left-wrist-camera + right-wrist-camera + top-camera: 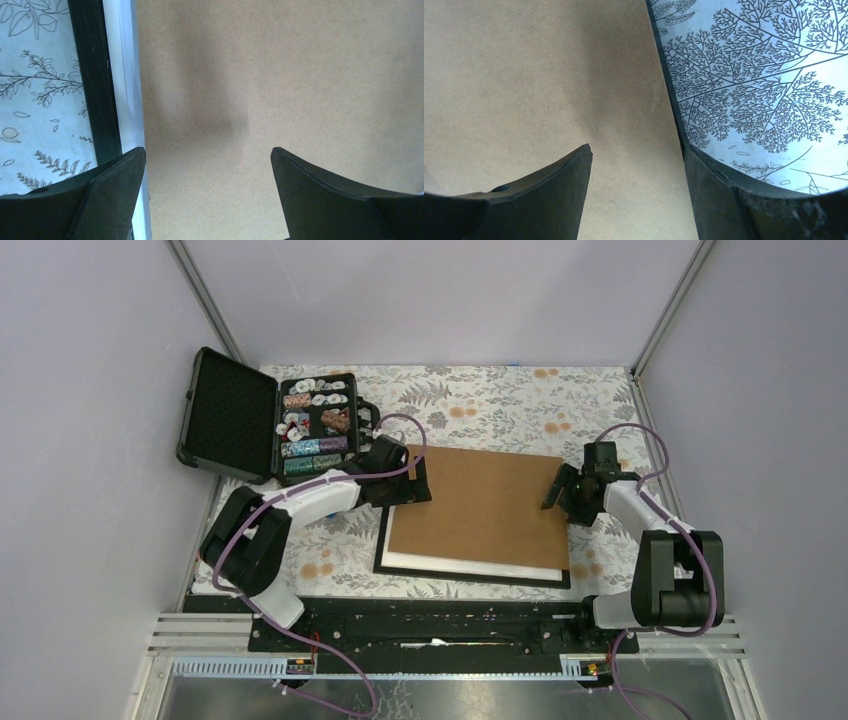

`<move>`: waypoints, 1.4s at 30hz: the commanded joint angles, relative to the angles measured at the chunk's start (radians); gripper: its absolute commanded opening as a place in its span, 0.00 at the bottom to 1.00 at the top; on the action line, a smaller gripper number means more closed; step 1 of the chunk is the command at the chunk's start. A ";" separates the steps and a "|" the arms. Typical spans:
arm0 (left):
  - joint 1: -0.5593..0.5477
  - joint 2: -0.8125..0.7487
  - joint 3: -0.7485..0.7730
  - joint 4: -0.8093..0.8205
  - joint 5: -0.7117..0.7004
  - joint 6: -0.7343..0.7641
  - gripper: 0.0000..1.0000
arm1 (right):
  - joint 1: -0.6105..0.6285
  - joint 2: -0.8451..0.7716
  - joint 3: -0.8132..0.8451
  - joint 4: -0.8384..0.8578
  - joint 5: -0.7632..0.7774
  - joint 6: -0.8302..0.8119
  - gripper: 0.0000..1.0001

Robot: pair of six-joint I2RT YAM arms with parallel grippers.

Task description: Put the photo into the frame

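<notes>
There is one frame (pixel 472 578), one brown board (pixel 480 505), one open black case (pixel 232 415) at the far left corner, one left gripper (pixel 420 480) and one right gripper (pixel 560 490).

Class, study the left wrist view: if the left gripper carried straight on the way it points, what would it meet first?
Most likely the brown backing board, which fills the view ahead of the open left gripper. The black edge of the frame lies just off to one side. Depth is unclear.
</notes>
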 commanded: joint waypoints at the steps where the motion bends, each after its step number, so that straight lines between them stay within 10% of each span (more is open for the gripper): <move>1: -0.003 -0.112 0.005 0.042 0.104 -0.028 0.98 | 0.008 -0.078 0.011 0.002 -0.118 0.034 0.74; 42: -0.004 -0.147 -0.041 0.055 0.116 -0.054 0.98 | 0.071 -0.115 -0.049 -0.055 -0.041 0.067 0.75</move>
